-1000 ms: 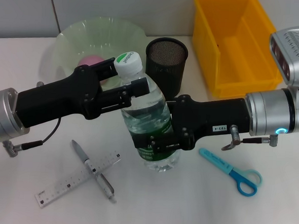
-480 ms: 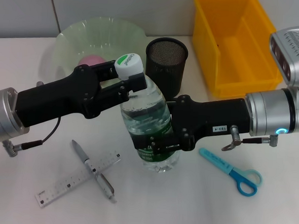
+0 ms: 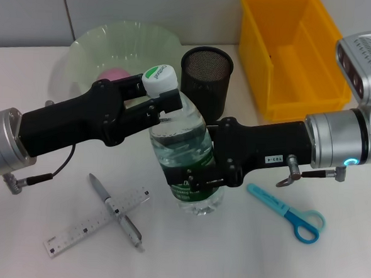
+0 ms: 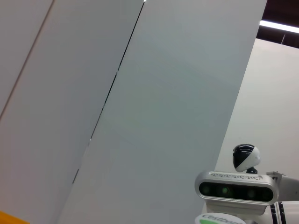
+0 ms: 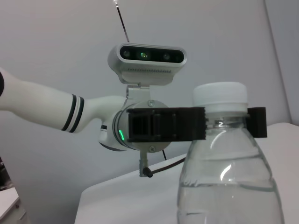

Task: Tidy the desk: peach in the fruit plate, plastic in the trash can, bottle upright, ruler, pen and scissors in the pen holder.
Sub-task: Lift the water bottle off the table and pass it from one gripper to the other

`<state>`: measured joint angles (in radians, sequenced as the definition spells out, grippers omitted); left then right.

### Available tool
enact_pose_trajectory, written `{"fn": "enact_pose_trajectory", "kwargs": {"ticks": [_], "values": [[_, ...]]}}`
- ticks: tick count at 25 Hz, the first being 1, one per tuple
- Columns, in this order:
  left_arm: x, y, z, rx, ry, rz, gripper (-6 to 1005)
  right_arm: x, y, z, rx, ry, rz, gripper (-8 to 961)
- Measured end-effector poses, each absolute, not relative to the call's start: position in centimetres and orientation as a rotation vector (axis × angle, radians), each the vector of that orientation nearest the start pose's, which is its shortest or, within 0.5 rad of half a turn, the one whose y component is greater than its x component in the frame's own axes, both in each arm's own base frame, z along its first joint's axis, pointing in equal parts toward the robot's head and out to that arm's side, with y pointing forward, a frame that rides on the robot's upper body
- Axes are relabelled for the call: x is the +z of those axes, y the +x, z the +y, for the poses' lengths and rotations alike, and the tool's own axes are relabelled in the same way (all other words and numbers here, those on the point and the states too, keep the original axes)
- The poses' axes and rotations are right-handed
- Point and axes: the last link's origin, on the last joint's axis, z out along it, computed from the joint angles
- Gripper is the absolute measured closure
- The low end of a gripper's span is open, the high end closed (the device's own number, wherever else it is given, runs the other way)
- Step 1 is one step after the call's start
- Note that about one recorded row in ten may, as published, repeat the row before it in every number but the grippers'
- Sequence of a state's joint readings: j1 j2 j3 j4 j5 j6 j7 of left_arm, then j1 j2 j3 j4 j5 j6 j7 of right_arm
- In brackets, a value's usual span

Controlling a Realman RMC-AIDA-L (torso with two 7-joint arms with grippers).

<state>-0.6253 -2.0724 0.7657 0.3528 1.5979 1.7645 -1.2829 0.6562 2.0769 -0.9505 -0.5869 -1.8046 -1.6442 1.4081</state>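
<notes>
Both claws are gripping the bottle (image 3: 185,158) mid-table: left claw (image 3: 164,104) clamped at its neck under the cap (image 3: 159,79), right claw (image 3: 203,176) around its label, hiding much of it. The peach (image 3: 114,75) is peeking from the plate (image 3: 90,45).

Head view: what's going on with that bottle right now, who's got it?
Both arms hold the water bottle, which stands nearly upright mid-desk. The left gripper clamps its neck just under the white cap; the right gripper grips the body at the green label. The peach sits in the fruit plate. The ruler, pen and scissors lie on the desk, outside the pen holder.
</notes>
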Motion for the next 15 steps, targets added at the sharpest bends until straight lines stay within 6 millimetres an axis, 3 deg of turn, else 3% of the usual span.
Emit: {"fn": "enact_pose_trajectory", "kwargs": {"ticks": [15], "values": [[-1.37,-20.01,32.03,-1.424,-2.67,-0.588,539,-2.95,18.89,33.26,0.908,-2.995,0.436,191]]}}
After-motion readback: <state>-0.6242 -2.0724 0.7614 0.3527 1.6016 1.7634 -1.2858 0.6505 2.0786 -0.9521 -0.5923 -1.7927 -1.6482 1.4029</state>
